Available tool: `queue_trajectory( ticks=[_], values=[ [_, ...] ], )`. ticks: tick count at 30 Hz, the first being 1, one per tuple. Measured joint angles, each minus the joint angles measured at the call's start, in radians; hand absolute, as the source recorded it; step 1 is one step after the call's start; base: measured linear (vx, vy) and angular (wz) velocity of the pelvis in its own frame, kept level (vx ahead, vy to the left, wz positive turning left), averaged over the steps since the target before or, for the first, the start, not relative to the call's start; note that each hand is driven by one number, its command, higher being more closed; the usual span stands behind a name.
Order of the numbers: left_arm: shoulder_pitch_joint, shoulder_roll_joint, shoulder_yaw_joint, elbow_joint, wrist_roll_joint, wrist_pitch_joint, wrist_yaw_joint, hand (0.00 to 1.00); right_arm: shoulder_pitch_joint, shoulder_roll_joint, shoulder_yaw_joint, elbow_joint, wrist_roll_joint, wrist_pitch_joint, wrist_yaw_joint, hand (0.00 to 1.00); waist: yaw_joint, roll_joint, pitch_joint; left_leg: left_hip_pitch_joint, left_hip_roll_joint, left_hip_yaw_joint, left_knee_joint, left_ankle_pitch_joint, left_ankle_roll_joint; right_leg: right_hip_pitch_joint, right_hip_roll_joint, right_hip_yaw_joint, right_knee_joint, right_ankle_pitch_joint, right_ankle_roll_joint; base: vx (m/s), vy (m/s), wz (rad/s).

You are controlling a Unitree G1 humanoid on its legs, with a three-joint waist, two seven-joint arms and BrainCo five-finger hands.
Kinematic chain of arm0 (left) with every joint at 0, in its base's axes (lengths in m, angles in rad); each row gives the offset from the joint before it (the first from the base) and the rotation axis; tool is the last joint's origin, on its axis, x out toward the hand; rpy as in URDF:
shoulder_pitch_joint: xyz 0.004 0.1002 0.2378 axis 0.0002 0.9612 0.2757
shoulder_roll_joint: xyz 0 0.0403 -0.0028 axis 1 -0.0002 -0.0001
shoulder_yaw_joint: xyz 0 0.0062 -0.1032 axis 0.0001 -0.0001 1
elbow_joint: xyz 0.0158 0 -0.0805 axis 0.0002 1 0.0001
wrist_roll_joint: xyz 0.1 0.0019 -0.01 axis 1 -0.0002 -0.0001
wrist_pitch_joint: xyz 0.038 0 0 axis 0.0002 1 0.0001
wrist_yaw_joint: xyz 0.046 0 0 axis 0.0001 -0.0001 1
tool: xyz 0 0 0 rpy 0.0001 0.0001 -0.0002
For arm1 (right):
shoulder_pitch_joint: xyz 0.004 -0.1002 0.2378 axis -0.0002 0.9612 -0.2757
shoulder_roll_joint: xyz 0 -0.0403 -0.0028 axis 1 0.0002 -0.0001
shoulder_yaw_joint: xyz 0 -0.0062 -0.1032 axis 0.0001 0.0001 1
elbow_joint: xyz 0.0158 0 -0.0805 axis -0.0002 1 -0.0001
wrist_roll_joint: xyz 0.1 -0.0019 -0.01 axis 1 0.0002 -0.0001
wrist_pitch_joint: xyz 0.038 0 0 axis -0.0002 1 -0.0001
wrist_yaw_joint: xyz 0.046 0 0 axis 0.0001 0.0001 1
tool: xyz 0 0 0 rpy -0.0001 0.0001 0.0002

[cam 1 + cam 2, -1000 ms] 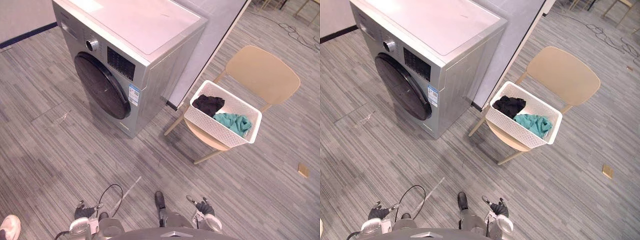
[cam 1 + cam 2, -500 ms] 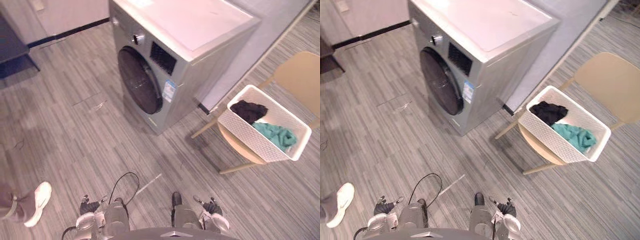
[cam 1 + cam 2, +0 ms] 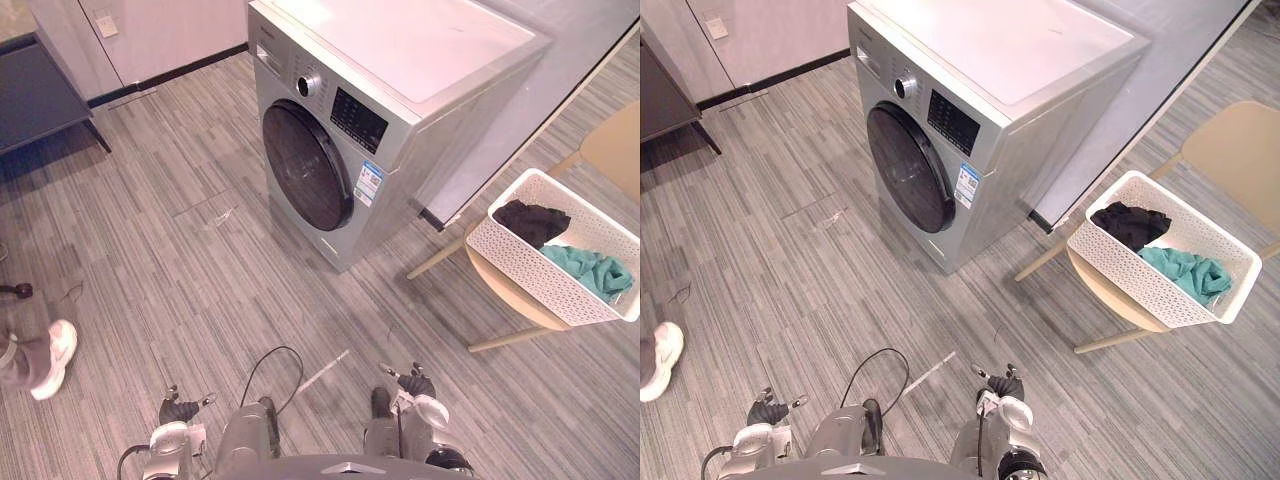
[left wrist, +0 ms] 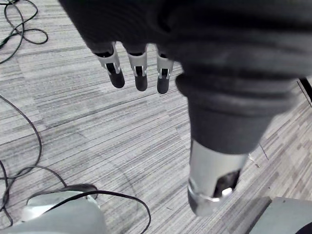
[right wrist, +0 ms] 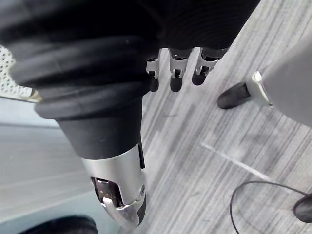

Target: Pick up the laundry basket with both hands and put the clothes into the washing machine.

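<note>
The robot has turned since a moment ago: the whole scene has slid right, and the machine, basket and chair keep their places relative to one another.

The laundry basket (image 3: 1128, 275) is a white rectangular tub with perforated walls. It sits on the seat of a tan chair (image 3: 1238, 150), to the right of the washing machine (image 3: 980, 120). Inside it lies a black garment (image 3: 1130, 224) at the end closer to the machine, and a teal garment (image 3: 1186, 274) beside that.

The machine is silver with a dark round door (image 3: 908, 182), which is shut.

The chair's back runs off the right edge, and in the left eye view the basket's far right corner is cut off too. A person's white shoe (image 3: 52, 358) shows at the left edge, on the grey striped floor (image 3: 180, 270).

The left robot hand (image 4: 141, 75) and the right robot hand (image 5: 174, 73) hang low at the near edge, well apart from the basket. Both have their fingers straight and loose and hold nothing.
</note>
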Motion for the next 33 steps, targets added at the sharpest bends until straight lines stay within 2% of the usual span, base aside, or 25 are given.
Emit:
queue_trajectory(
  ticks=[1,2,3,5,6,7,8,9,10,12,16,28,29,33],
  values=[
    [0.004,0.004,-0.005,0.000,0.005,0.000,-0.002,0.00,0.004,0.000,0.011,0.000,0.000,0.000,0.002,0.00,-0.001,0.002,0.001,0.014,0.000,-0.003,-0.021,0.013,0.002,-0.005,0.017,0.031,0.020,-0.024,0.030,0.08,0.096,0.12],
    [0.011,0.006,-0.005,0.001,0.010,0.000,-0.006,0.00,0.009,0.004,0.024,0.001,-0.001,0.001,0.007,0.00,-0.002,0.001,0.001,0.039,-0.001,-0.003,-0.067,0.036,0.002,-0.010,0.061,0.077,0.044,-0.095,0.072,0.07,0.018,0.08],
    [0.012,0.011,0.000,0.010,0.010,0.000,-0.007,0.00,0.007,0.008,0.027,0.001,-0.001,0.000,0.008,0.00,-0.002,-0.006,0.001,0.061,0.000,-0.004,-0.109,0.059,0.002,-0.013,0.108,0.095,0.041,-0.160,0.080,0.09,-0.016,0.05],
    [0.008,0.009,0.019,0.029,0.014,0.006,-0.007,0.00,0.006,0.007,0.027,-0.001,-0.001,-0.002,0.008,0.00,-0.006,-0.023,0.007,0.099,-0.008,-0.005,-0.155,0.086,-0.007,-0.006,0.172,0.107,-0.004,-0.211,0.083,0.13,-0.092,0.05],
    [0.007,0.005,0.019,0.035,0.019,0.009,-0.009,0.00,0.010,0.004,0.025,-0.002,-0.001,-0.004,0.008,0.00,-0.018,-0.042,0.016,0.121,-0.028,-0.019,-0.164,0.103,-0.023,0.021,0.196,0.120,-0.061,-0.212,0.081,0.13,-0.109,0.26],
    [0.008,0.005,0.021,0.037,0.023,0.011,-0.011,0.00,0.017,0.004,0.024,-0.001,-0.001,-0.005,0.008,0.00,-0.029,-0.056,0.020,0.128,-0.043,-0.029,-0.158,0.117,-0.036,0.045,0.198,0.142,-0.093,-0.204,0.076,0.14,-0.201,0.72],
    [0.003,-0.004,0.029,0.044,0.038,0.011,-0.022,0.00,0.044,-0.003,0.008,0.000,0.000,-0.009,0.008,0.00,-0.050,-0.084,0.016,0.143,-0.071,-0.054,-0.147,0.118,-0.044,0.080,0.191,0.150,-0.101,-0.177,0.039,0.13,-0.182,0.86],
    [-0.005,-0.039,0.039,0.054,0.050,0.011,-0.028,0.00,0.054,-0.018,-0.025,0.007,0.001,-0.010,0.007,0.00,-0.050,-0.051,0.022,0.162,-0.060,-0.081,-0.156,0.114,-0.058,0.102,0.198,0.119,-0.093,-0.182,0.035,0.21,-0.215,0.78],
    [-0.005,-0.062,0.060,0.059,0.054,0.012,-0.031,0.00,0.075,-0.025,-0.060,0.011,0.004,-0.010,0.008,0.00,-0.050,-0.032,0.018,0.177,-0.048,-0.084,-0.177,0.110,-0.061,0.113,0.207,0.105,-0.108,-0.182,0.027,0.18,-0.109,0.33],
    [-0.001,-0.066,0.065,0.059,0.054,0.015,-0.031,0.00,0.079,-0.032,-0.069,0.013,0.004,-0.010,0.008,0.00,-0.049,-0.022,0.012,0.190,-0.039,-0.083,-0.215,0.112,-0.063,0.117,0.216,0.100,-0.125,-0.174,0.016,0.12,-0.082,0.05],
    [0.004,-0.066,0.090,0.060,0.054,0.023,-0.037,0.00,0.078,-0.030,-0.094,0.014,0.010,-0.010,0.007,0.00,-0.056,-0.022,0.011,0.272,-0.018,-0.058,-0.351,0.140,-0.078,0.158,0.238,0.103,-0.188,-0.143,-0.004,0.07,-0.078,-0.06],
    [-0.003,-0.061,0.011,0.062,0.053,0.024,-0.050,0.00,0.104,-0.020,-0.104,0.093,0.014,0.000,0.028,0.00,-0.061,-0.013,-0.003,0.285,-0.043,-0.058,-0.408,0.184,-0.075,0.197,0.203,0.086,-0.286,-0.095,0.004,-0.01,0.020,0.04],
    [0.000,-0.061,-0.006,0.100,0.052,0.030,-0.072,0.00,0.118,-0.024,-0.176,0.172,0.138,-0.001,0.051,0.00,-0.062,-0.004,-0.049,0.316,-0.047,-0.056,-0.444,0.198,-0.073,0.232,0.196,0.075,-0.328,-0.082,0.005,0.00,0.000,0.00],
    [0.000,-0.061,-0.006,0.100,0.053,0.030,-0.072,0.00,0.119,-0.024,-0.188,0.174,0.138,-0.001,0.052,0.00,-0.064,-0.003,-0.050,0.318,-0.047,-0.053,-0.444,0.198,-0.073,0.233,0.196,0.078,-0.328,-0.082,0.005,0.00,0.000,-0.01]
  ],
)
